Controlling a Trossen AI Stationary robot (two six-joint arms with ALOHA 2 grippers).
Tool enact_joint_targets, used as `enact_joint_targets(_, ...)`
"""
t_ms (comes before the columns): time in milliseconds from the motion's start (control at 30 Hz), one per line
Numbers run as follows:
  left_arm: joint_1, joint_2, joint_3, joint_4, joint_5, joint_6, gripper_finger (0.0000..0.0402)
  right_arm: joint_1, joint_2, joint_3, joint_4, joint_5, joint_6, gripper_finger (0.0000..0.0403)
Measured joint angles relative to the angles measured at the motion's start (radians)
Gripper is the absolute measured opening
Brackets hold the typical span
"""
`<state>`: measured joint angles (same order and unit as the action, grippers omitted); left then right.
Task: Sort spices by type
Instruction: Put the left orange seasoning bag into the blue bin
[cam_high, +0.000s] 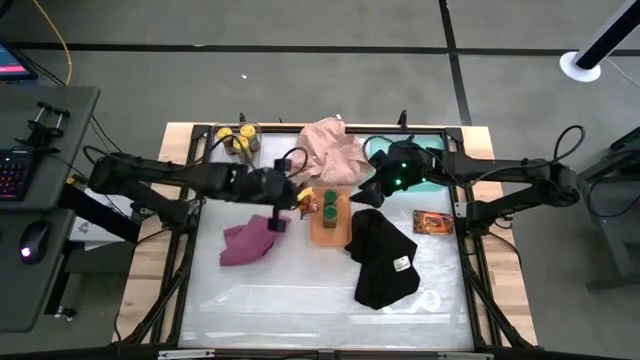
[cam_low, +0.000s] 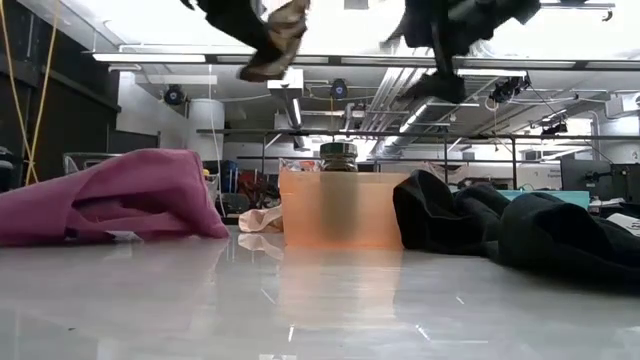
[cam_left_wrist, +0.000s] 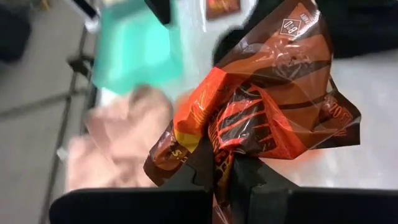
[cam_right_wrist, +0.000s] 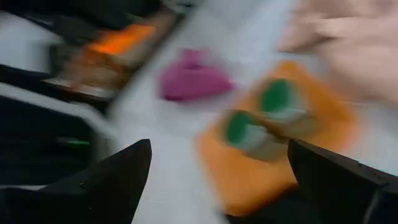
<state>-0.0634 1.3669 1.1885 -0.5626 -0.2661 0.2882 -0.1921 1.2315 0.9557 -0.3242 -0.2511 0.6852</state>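
My left gripper (cam_high: 297, 196) hangs in the air beside the orange tray (cam_high: 322, 232) and is shut on a red-brown printed packet (cam_left_wrist: 261, 106). Two green-lidded jars (cam_high: 330, 203) stand in that tray. My right gripper (cam_right_wrist: 217, 180) is open and empty, raised over the tray's right side, and the jars (cam_right_wrist: 258, 112) show below it. A second packet (cam_high: 432, 221) lies flat on the table to the right. Yellow-lidded jars (cam_high: 238, 138) stand together at the far left corner. My left gripper pinches the packet by one crumpled end (cam_left_wrist: 219, 163) between its two fingers. The packet is lifted clear of the table (cam_low: 278, 38). In the left wrist view its creased body spreads out past the fingertips.
A pink cloth (cam_high: 332, 150) lies at the far edge beside a teal tray (cam_high: 425, 178). A magenta cloth (cam_high: 250, 240) lies left of the orange tray and a black cloth (cam_high: 382, 258) right of it. Bare table shows along the near edge.
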Motion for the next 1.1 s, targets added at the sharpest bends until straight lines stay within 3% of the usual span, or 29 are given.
enact_joint_targets(100,0.042,0.03,0.005,0.108,0.003,0.178,0.0001,0.008,-0.001,-0.018,0.163,-0.074,0.11,0.0373)
enact_joint_targets(233,0.065,0.09,0.003,0.202,-0.024,0.411,0.0001,0.006,0.0,-0.022,0.22,-0.032,0.252,0.0373)
enact_joint_targets(333,0.066,0.125,0.004,0.252,-0.042,0.504,0.0001,-0.007,0.009,-0.022,0.235,-0.012,0.346,0.0373)
enact_joint_targets(600,0.062,0.223,0.004,0.338,-0.081,0.555,0.0001,0.011,0.098,-0.022,0.26,-0.007,0.417,0.0373)
enact_joint_targets(733,0.048,0.241,0.005,0.35,-0.083,0.554,0.0001,0.023,0.141,-0.022,0.289,0.052,0.417,0.036)
enact_joint_targets(933,0.041,0.239,0.004,0.356,-0.089,0.552,0.0001,0.023,0.154,-0.022,0.286,0.085,0.409,0.028)
enact_joint_targets(1100,0.042,0.239,0.004,0.374,-0.109,0.553,0.0004,0.023,0.154,-0.022,0.289,0.095,0.391,0.0154)
